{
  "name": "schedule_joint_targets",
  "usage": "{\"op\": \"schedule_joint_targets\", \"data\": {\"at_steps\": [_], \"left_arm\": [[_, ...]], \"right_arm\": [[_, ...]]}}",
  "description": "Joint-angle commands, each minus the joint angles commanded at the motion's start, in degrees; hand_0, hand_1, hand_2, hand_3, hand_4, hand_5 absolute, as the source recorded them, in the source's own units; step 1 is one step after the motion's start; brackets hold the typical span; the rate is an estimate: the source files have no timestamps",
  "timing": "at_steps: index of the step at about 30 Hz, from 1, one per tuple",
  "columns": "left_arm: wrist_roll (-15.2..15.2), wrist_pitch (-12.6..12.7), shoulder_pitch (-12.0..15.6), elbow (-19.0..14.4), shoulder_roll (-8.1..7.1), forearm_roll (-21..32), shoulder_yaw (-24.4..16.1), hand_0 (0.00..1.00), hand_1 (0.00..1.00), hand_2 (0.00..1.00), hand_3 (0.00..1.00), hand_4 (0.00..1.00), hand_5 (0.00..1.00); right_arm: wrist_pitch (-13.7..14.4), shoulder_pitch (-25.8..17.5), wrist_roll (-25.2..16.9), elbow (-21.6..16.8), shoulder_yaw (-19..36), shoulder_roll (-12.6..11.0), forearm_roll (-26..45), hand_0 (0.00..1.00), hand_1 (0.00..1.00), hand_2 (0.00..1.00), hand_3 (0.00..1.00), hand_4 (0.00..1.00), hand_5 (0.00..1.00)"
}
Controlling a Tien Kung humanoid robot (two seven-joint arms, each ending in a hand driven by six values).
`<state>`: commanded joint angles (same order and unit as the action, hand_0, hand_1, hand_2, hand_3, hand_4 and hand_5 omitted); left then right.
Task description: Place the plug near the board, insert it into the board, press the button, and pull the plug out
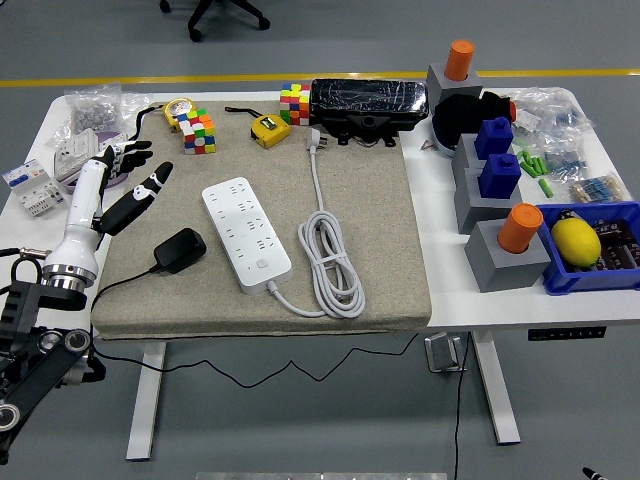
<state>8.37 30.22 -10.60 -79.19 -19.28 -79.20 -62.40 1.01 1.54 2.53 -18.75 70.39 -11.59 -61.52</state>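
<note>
The left robot hand (125,180) hovers over the worktop's (440,300) left edge with fingers spread, holding nothing. Just beside it, toward the near edge, a black plug adapter (179,250) lies on the grey felt mat (380,230), its thin black cord trailing off the near-left corner. The white rectangular power strip (246,233) lies mid-mat, close to the adapter but apart, its coiled white cable (330,262) alongside.

Power strip (246,234) lies mid-mat (370,270), adapter plug (179,250) just left of it, coiled cable (331,262) right. Left hand (122,183) hovers at the mat's left edge; tape measure (269,130) far behind.
</note>
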Motion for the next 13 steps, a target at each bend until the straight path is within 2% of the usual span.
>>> {"op": "schedule_joint_targets", "data": {"at_steps": [13], "left_arm": [[-0.62, -0.67, 0.83, -0.34, -0.46, -0.35, -0.15, 0.722, 0.731, 0.717, 0.733, 0.911, 0.716]], "right_arm": [[-0.15, -0.68, 0.27, 1.04, 0.84, 1.02, -0.14, 0.649, 0.645, 0.623, 0.547, 0.974, 0.544]]}}
